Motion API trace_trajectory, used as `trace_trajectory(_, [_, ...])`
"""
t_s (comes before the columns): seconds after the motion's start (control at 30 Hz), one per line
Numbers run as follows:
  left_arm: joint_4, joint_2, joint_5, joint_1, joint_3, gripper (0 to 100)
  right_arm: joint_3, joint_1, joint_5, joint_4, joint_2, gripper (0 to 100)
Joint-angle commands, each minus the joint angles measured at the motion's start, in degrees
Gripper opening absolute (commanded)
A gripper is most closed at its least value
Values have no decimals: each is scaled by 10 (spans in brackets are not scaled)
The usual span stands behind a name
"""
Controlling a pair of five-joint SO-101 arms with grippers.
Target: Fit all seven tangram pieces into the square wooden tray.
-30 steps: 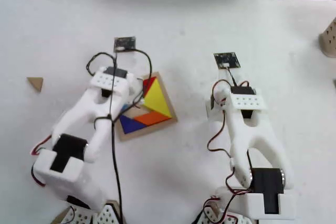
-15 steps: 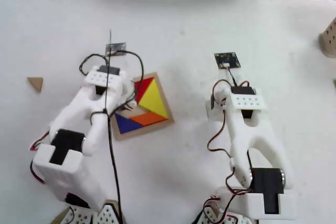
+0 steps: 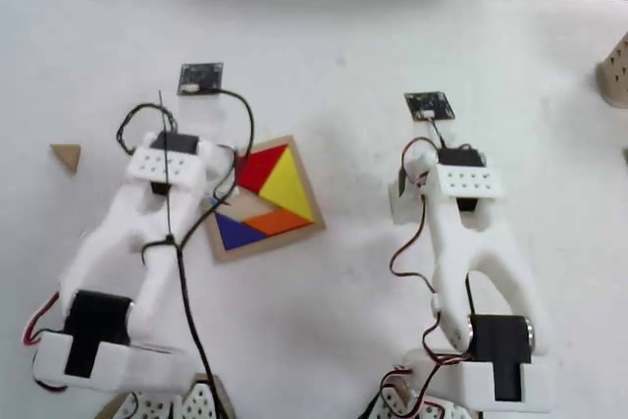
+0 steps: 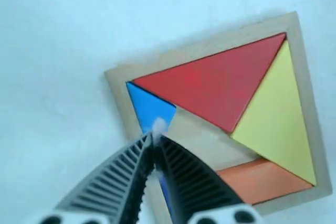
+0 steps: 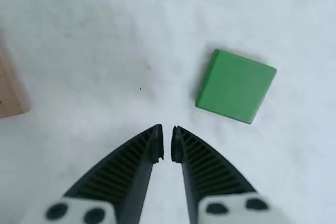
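The square wooden tray lies tilted between the two arms. It holds a red triangle, a yellow triangle, an orange piece and a light blue piece, with a bare wooden patch in the middle. A dark blue piece fills the tray's near corner. My left gripper is shut and empty, its tips over the light blue piece. A green square lies on the white table, just beyond my right gripper, which is shut with nothing in it. A small tan triangle lies far to the left.
A corner of the tray shows beside the right gripper. A beige perforated object stands at the table's right edge. The left arm lies along the tray's left side, with its black cable looping over the tray edge.
The left arm has drawn back to the left off the tray, uncovering the red triangle and the tray's left part. The right arm has barely shifted.
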Motion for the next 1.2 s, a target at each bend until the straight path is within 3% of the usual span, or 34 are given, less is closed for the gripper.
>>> trace_trajectory(0.0, [-49, -48, -5, -50, 5, 24, -52, 29, 12, 36, -43, 67])
trace_trajectory(0.23, [-113, -47, -5, -117, 6, 24, -59, 66, 13, 43, -45, 259])
trace_trajectory(0.37, [-137, -46, -4, -142, 6, 24, -32, 51, 11, -7, -44, 262])
trace_trajectory(0.53, [-149, -46, -4, -153, 7, 24, 40, 35, 4, -148, -3, 262])
trace_trajectory(0.63, [-148, -46, -4, -153, 7, 24, 38, 33, -53, -169, 29, 262])
trace_trajectory(1.17, [-144, -46, -4, -162, 8, 24, -156, 47, -77, -56, 223, 259])
